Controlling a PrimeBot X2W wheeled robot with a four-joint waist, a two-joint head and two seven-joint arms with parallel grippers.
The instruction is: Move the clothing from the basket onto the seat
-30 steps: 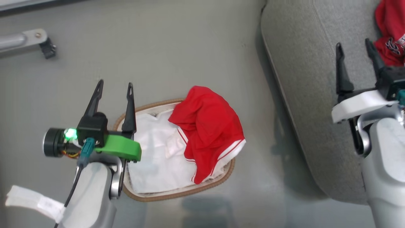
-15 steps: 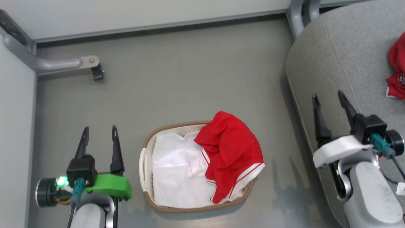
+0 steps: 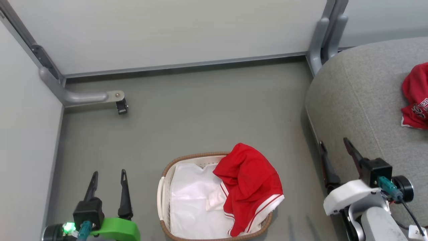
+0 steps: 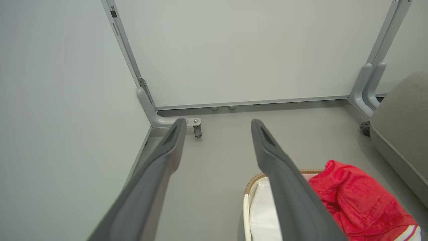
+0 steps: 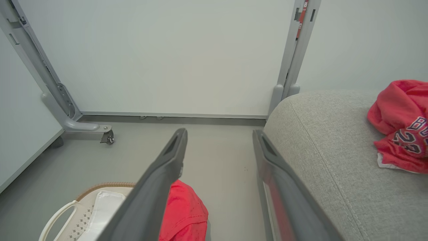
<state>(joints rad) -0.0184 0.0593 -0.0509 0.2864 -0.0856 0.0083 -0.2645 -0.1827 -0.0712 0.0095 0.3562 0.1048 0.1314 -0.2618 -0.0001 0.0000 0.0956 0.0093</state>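
Shorts (image 3: 249, 187) in red spill over the right rim of the basket (image 3: 194, 156) at lower centre, the jersey (image 3: 414, 93) (printed 23) lies on the seat (image 3: 361, 100) at right, and our left gripper (image 3: 109, 172) and right gripper (image 3: 333, 141) stand spread, empty.

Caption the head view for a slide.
Red shorts lie in the basket, red jersey on the seat; left gripper and right gripper open.

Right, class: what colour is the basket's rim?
Brown, with a woven look; the rim shows best in the head view.
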